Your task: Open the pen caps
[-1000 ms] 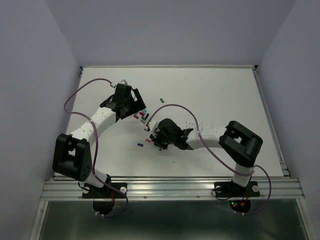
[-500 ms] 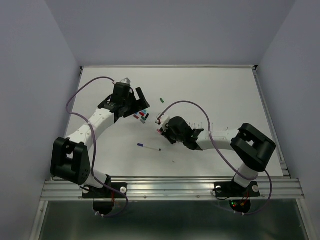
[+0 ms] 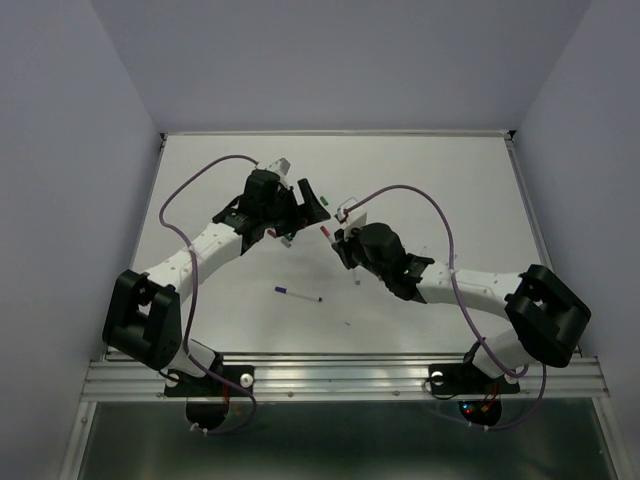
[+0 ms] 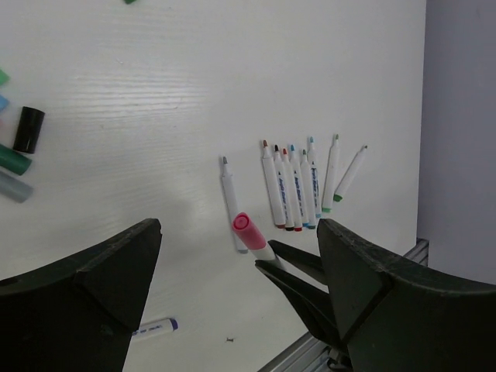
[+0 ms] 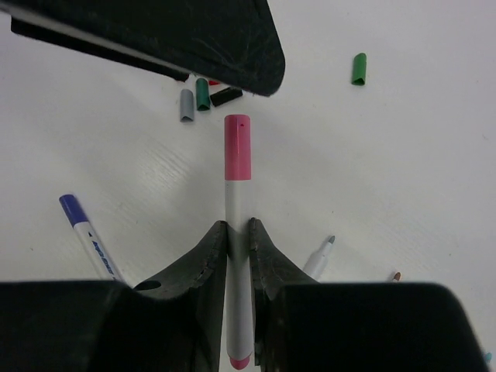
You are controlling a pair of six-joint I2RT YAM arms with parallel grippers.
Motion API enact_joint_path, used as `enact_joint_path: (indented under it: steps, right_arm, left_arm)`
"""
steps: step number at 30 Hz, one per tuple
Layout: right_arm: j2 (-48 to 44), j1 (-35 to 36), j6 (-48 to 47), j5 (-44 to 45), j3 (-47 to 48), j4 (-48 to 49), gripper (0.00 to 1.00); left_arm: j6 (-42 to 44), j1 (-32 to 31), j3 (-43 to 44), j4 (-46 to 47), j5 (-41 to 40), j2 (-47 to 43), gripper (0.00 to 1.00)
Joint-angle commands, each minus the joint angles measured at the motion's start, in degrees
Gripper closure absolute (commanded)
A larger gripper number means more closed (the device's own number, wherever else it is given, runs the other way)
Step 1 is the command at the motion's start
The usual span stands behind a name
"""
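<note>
A white bench with a faint wood grain fills the middle of the enclosure. Plain pale lavender-grey walls close it in: the left wall, the back wall and the right wall. A ribbed aluminium rail runs along the near edge, and below it lies a dark, shadowed strip. The light is soft and even.

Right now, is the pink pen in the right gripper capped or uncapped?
Capped. The pink cap sits flush on the white barrel, which the right gripper clamps.
</note>
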Motion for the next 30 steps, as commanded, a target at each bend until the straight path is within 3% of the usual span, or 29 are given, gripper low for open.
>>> enact_joint_path:
  steps: [1, 6, 9, 19, 25, 27, 30]
  right_arm:
    - [0.0, -0.5, 3.8, 4.9, 1.9, 2.6, 0.99]
    - [0.4, -0.5, 7.5, 5.0, 4.0, 2.5, 0.99]
    - [1.1, -0.5, 9.0, 3.8, 5.7, 1.9, 0.99]
    - [1.2, -0.5, 11.8, 1.2, 7.4, 0.4, 0.99]
    - [2.3, -0.5, 12.4, 1.6, 8.7, -1.1, 0.99]
    - [2.5, -0.5, 12.5, 2.1, 9.0, -1.1, 0.99]
    - [2.7, -0.5, 12.5, 2.3, 9.5, -1.1, 0.99]
  left_arm:
    - [-3.3, -1.6, 1.3, 4.3, -1.7, 0.8, 0.08]
    - [-5.8, -3.2, 1.8, 4.3, -7.0, 1.1, 0.13]
    - [-6.4, -4.0, 2.7, 4.3, -7.7, 1.7, 0.21]
    - [-7.1, -4.9, 4.1, 4.5, -9.1, 2.7, 0.30]
    - [-7.0, -5.1, 4.0, 4.4, -8.9, 2.6, 0.47]
    - [-6.9, -5.1, 3.9, 4.4, -8.9, 2.5, 0.60]
    - [-6.8, -5.2, 3.9, 4.4, -8.8, 2.4, 0.61]
